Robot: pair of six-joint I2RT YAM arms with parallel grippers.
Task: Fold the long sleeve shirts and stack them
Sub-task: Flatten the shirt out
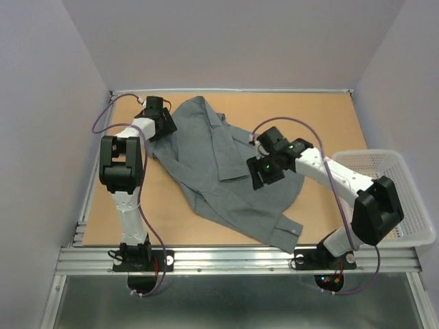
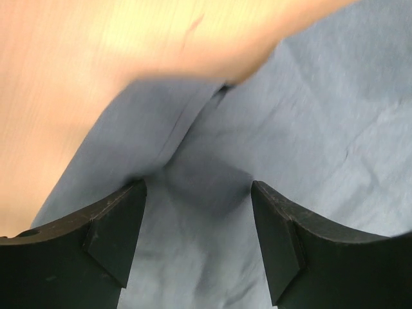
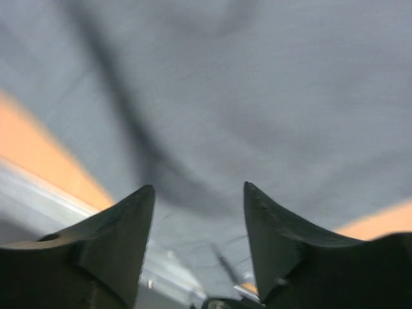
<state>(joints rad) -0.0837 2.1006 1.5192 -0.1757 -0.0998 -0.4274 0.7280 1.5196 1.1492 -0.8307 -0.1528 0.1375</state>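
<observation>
Folding barely begun; nothing stacked.
I saw the shirt point(image 1: 226, 175) sprawled unfolded; left gripper point(image 2: 198, 190) at its ten o'clock edge, right gripper point(image 3: 198, 193) at three, both gaped empty.

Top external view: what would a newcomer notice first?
A grey shirt lies rumpled across the middle of the table. The left pincer is open at its far-left edge, the right pincer open above its middle. A white mesh basket sits at the table's right edge.
</observation>
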